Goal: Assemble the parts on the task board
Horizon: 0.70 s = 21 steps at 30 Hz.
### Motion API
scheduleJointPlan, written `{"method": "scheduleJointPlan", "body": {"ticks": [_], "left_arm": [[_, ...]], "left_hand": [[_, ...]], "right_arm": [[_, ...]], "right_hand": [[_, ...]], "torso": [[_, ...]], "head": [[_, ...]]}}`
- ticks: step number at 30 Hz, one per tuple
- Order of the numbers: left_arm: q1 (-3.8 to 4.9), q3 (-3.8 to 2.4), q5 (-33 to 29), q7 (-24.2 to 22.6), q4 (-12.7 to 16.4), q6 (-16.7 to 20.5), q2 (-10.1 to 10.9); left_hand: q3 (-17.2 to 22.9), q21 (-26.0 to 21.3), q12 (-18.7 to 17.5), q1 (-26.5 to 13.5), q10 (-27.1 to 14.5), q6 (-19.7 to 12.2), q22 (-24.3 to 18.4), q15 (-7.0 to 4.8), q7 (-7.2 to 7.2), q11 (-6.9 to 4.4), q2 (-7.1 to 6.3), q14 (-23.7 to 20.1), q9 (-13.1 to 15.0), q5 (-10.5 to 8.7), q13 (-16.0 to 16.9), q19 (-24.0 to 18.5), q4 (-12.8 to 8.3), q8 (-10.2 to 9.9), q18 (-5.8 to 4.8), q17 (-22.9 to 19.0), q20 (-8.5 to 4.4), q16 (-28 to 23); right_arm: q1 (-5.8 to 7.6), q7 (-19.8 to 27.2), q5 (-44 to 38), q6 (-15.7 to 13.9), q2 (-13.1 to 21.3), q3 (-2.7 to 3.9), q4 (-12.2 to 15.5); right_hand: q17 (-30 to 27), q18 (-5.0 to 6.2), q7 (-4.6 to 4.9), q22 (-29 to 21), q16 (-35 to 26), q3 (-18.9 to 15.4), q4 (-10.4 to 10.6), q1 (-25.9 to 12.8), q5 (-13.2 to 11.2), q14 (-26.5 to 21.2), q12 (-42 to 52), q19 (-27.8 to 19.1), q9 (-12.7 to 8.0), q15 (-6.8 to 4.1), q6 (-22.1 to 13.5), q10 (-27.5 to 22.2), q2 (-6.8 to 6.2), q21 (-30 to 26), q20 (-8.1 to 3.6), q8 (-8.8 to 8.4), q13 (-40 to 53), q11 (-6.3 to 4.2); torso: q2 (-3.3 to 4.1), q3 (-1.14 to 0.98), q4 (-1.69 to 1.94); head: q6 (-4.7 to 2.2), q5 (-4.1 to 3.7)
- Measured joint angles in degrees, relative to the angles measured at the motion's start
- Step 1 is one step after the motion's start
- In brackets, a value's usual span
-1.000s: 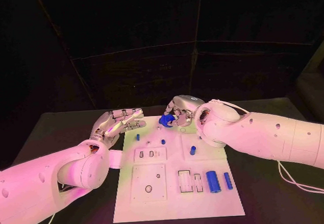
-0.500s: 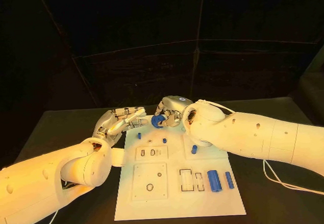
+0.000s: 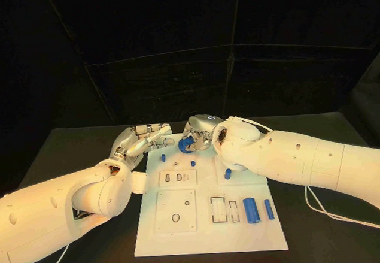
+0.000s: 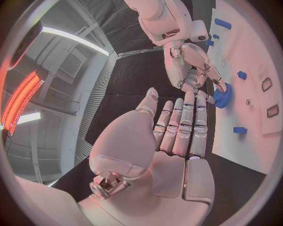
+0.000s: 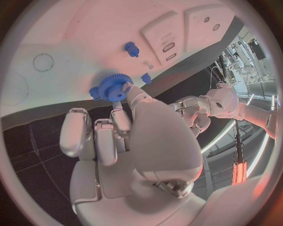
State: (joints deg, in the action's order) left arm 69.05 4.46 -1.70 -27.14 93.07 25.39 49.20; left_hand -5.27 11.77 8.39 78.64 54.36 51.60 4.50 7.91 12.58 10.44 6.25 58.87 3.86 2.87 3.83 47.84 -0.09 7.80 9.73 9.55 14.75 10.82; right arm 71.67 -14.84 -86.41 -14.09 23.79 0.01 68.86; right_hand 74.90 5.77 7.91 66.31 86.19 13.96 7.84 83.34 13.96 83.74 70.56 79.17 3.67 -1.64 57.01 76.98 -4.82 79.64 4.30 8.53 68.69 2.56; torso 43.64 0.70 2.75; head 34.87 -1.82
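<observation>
At the far end of the flat white rectangular task board, the silver many-fingered right hand is pinching a small blue toothed plastic gear between its fingertips, with its other fingers curling loosely behind. That gear is held at the board's far edge, between the hand's fingertips, and whether it is touching the board or hanging just above it cannot be told. Just beside the right hand, on its inner side, the silver many-fingered left hand is holding nothing, its fingers lying straight, side by side and stretched toward the gear; whether they are touching it cannot be told. Nearer the robot than the right hand, a small blue plastic peg and another short blue stud are standing on the board. Further back toward the robot, a thick blue plastic cylinder and a thinner blue rod are lying side by side next to some rectangular slots. All of this is resting on the black surface.
</observation>
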Motion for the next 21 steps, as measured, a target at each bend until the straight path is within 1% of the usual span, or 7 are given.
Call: {"method": "scheduleJointPlan", "body": {"ticks": [3,5,8,10,13,19,21], "left_arm": [[0.0,0.0,0.0,0.0,0.0,0.0,0.0],[0.0,0.0,0.0,0.0,0.0,0.0,0.0],[0.0,0.0,0.0,0.0,0.0,0.0,0.0],[0.0,0.0,0.0,0.0,0.0,0.0,0.0],[0.0,0.0,0.0,0.0,0.0,0.0,0.0],[0.0,0.0,0.0,0.0,0.0,0.0,0.0],[0.0,0.0,0.0,0.0,0.0,0.0,0.0]], "left_hand": [[0.0,0.0,0.0,0.0,0.0,0.0,0.0,0.0,0.0,0.0,0.0,0.0,0.0,0.0,0.0,0.0,0.0,0.0,0.0,0.0,0.0,0.0],[0.2,0.0,0.0,0.0,0.0,0.0,0.0,0.0,0.0,0.0,0.0,0.0,0.0,0.0,0.0,0.0,-0.2,0.0,0.0,0.0,0.0,0.0],[0.2,-0.2,0.0,0.0,0.0,0.0,0.0,0.0,0.0,0.0,0.0,0.0,0.0,0.0,0.0,0.0,-0.2,0.0,0.0,0.0,0.0,0.0],[0.2,-0.2,0.0,0.0,0.0,0.0,0.0,0.0,0.0,0.0,0.0,0.0,0.0,0.0,0.0,0.0,-0.2,0.0,0.0,0.0,0.0,0.0],[0.2,-0.2,0.0,0.0,0.0,0.0,0.0,0.0,0.0,0.0,0.0,0.0,0.0,0.0,0.0,0.0,-0.2,0.0,0.0,0.0,0.0,0.0],[0.2,-0.2,0.0,0.0,0.0,0.0,0.0,0.0,0.0,0.0,0.0,0.0,0.0,0.0,0.0,0.0,-0.2,0.0,0.0,0.0,0.0,0.0],[0.2,-0.2,0.0,0.0,0.0,0.0,0.0,0.0,0.0,0.0,0.0,0.0,0.0,0.0,0.0,0.0,-0.2,0.0,0.0,0.0,0.0,0.0]], "right_arm": [[0.0,-0.1,-0.2,0.5,0.0,0.0,-0.1],[0.0,-0.2,-0.3,0.6,0.0,0.0,-0.2],[-0.02,-0.3,-0.5,0.7,0.0,-0.03,-0.3],[-0.06,-0.4,-0.5,0.7,0.0,-0.03,-0.4],[-0.06,-0.5,-0.6,0.7,-0.1,-0.03,-0.5],[-0.02,-0.4,-0.4,1.7,-0.2,-0.01,-0.6],[-0.02,-0.3,-0.3,2.1,-0.2,-0.01,-0.6]], "right_hand": [[0.0,-0.03,0.01,0.1,0.0,0.2,0.2,-0.3,0.0,0.0,-0.5,0.0,0.0,0.0,0.0,0.0,-0.29,0.2,0.0,-0.01,-0.3,0.01],[0.0,-0.92,0.19,0.2,0.5,0.6,0.2,-0.8,-0.4,0.0,-1.7,0.1,0.0,0.02,-0.1,-1.0,-0.82,0.2,0.14,-0.63,-1.3,0.5],[0.0,-0.92,0.97,0.4,0.7,1.2,0.3,-1.4,-1.6,0.4,-3.1,0.4,0.5,0.42,-2.5,-2.3,-1.16,0.2,0.41,-1.77,-2.6,1.04],[0.0,-0.91,1.21,0.4,0.7,1.4,0.2,-2.1,-2.3,0.2,-3.6,0.3,0.4,0.62,-3.7,-2.6,-0.75,0.2,0.54,-2.37,-3.0,1.32],[0.0,-0.92,1.4,0.4,0.9,1.4,0.2,-2.8,-3.0,0.4,-4.3,0.4,0.1,0.82,-4.6,-3.2,-1.19,0.2,0.81,-2.57,-3.7,1.53],[0.0,-0.91,1.78,0.2,0.9,-0.6,1.4,-5.2,-2.8,0.4,-5.4,0.0,0.1,1.19,-6.0,-4.3,-3.56,0.2,1.23,-3.43,-5.0,1.84],[0.0,-0.91,1.61,0.2,0.9,-2.2,2.3,-6.7,-2.8,0.3,-5.4,0.0,0.1,1.36,-6.2,-4.3,-3.75,0.2,1.23,-3.43,-5.1,1.84]], "torso": [[0.0,-0.01,-0.01],[0.0,-0.01,-0.01],[0.0,-0.03,-0.02],[0.0,-0.04,-0.03],[0.0,-0.03,-0.03],[-0.01,-0.03,-0.03],[-0.01,-0.03,-0.03]], "head": [[0.05,0.0],[0.05,0.0],[0.06,0.0],[0.07,-0.03],[0.06,-0.12],[0.15,-0.13],[0.18,-0.12]]}}
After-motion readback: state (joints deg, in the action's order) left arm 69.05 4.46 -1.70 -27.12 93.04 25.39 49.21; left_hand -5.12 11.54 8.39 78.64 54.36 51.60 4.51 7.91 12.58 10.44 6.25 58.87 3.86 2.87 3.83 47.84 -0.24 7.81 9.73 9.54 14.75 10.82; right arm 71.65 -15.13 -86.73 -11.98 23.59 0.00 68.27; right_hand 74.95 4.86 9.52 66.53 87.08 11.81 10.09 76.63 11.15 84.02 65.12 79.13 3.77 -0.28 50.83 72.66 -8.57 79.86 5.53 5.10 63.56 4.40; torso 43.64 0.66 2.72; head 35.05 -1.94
